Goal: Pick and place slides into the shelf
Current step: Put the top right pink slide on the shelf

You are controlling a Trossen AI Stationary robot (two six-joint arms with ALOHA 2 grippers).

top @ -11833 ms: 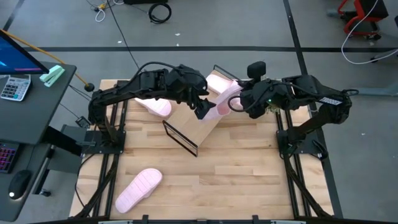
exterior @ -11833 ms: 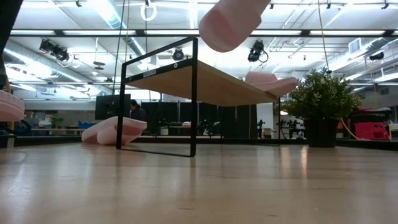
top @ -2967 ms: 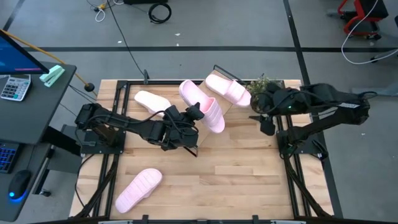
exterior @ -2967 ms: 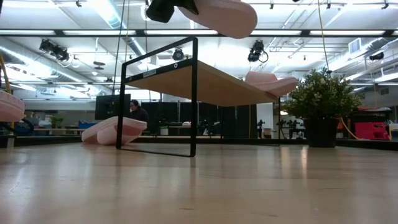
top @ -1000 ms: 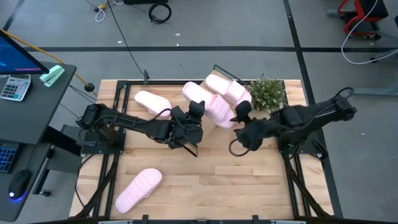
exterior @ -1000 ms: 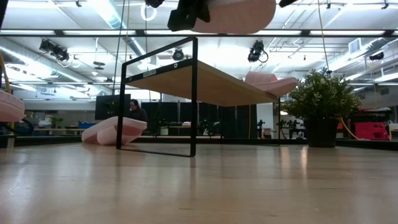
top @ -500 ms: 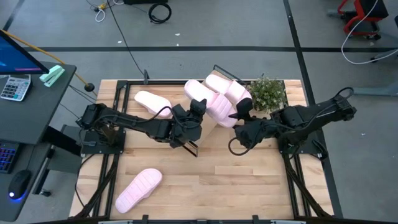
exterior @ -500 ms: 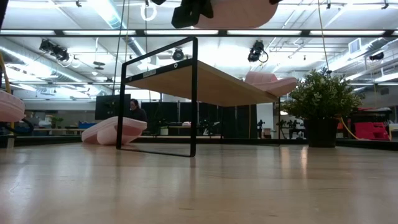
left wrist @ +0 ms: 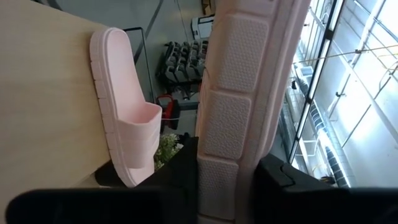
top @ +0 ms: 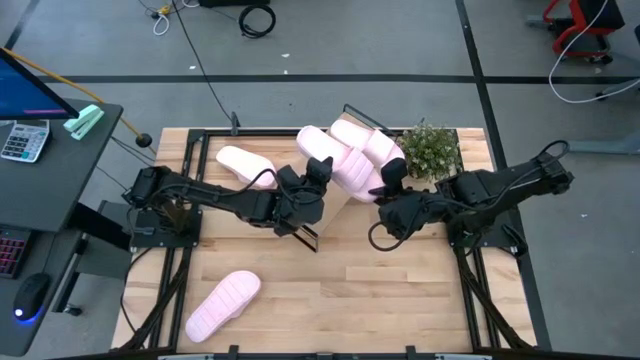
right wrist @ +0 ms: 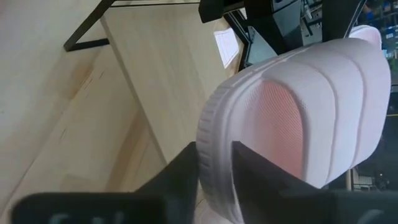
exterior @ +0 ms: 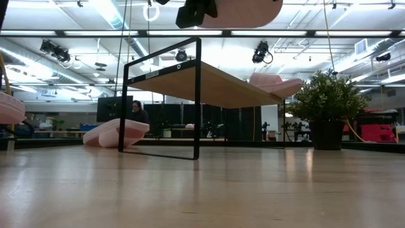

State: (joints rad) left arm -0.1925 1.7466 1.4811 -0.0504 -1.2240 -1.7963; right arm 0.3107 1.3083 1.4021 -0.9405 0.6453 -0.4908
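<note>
Both pincers were clamped on one pale pink foam slide [top: 335, 165] held in the air above the small shelf [exterior: 190, 79] with its light wood board top and thin black wire frame: the left gripper [top: 318, 172] gripped it from the left-hand side, its fingers [left wrist: 180, 186] pressed on either side of the ribbed sole, and the right gripper [top: 389, 181] pinched the sole's rim from the right-hand side, one finger [right wrist: 180, 171] on each face of the edge. The shelf stood near the far edge of the butcher-block tabletop [top: 380, 280], about midway along it. A second pink slide [top: 366, 142] lay flat on the shelf's board toward its far end, just beside the held one. A third pink slide [top: 245, 163] rested on the tabletop left of the shelf, near the far left corner, and a fourth pink slide [top: 224, 304] lay well apart by the near left corner. A small green potted plant [top: 432, 152] stood at the far right, close behind the right arm. Around the table was grey floor with cables, a side desk with a calculator [top: 25, 140] on the left, and in the low view a bright workshop with a person [exterior: 139, 112] seated far back.
</note>
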